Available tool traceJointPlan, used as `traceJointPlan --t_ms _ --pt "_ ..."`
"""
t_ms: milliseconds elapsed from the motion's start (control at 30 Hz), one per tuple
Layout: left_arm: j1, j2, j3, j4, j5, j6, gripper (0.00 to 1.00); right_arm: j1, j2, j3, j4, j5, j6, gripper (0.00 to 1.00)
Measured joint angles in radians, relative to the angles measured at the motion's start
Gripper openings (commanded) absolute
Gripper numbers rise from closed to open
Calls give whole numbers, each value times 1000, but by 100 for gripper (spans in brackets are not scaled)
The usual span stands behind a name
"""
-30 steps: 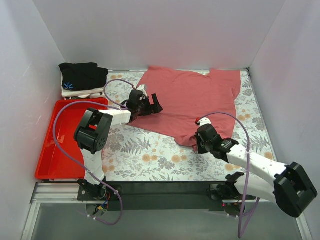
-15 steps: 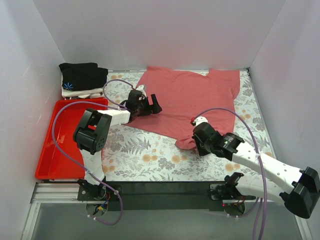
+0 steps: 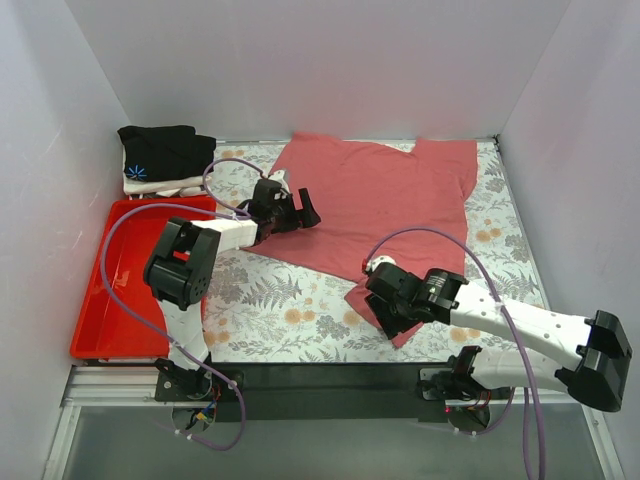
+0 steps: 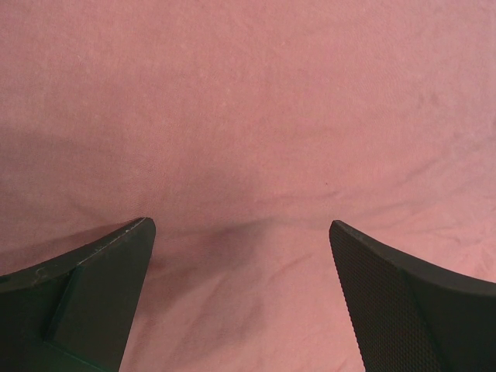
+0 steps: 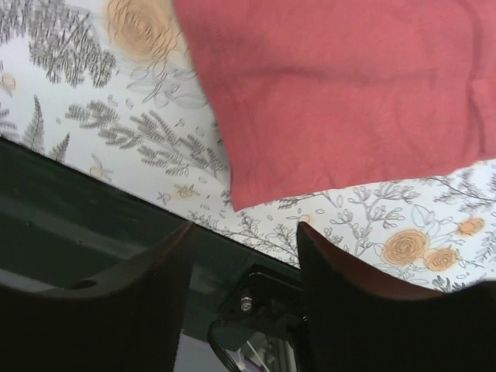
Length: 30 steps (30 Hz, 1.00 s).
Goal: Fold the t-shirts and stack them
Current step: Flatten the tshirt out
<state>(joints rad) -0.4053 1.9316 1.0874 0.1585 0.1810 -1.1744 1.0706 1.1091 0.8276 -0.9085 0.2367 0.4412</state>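
The salmon-red t-shirt (image 3: 385, 200) lies spread over the back middle of the table, its near corner (image 3: 400, 325) drawn toward the front. It fills the left wrist view (image 4: 248, 116), where my left gripper (image 4: 240, 225) stands open just over the cloth. In the top view that left gripper (image 3: 303, 213) sits at the shirt's left edge. My right gripper (image 3: 388, 312) hovers over the shirt's near corner (image 5: 341, 101). Its jaws stand apart with nothing between them (image 5: 244, 226). The black t-shirt (image 3: 165, 150) lies folded on the white one (image 3: 160, 186) at the back left.
A red plastic tray (image 3: 100, 300) lies along the left side. A floral mat (image 3: 290, 310) covers the table. White walls close in the left, back and right. A dark rail (image 3: 330, 385) with the arm bases runs along the near edge.
My right gripper has moved toward the front, dragging the shirt's near corner with it, then opened and let the cloth go. The left gripper has hardly moved.
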Motion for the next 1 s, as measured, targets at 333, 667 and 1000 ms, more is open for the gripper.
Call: traceJointPlan --t_ms 333,667,1000 --pt "21 -2 -4 -2 21 -3 89 -211 -134 37 199 240 14 68" --pt "66 -50 -80 34 31 -18 89 -811 2 -7 544 116 -153 66" --pt "83 -75 -109 30 28 -21 89 -1105 191 -85 749 -114 -192 61"
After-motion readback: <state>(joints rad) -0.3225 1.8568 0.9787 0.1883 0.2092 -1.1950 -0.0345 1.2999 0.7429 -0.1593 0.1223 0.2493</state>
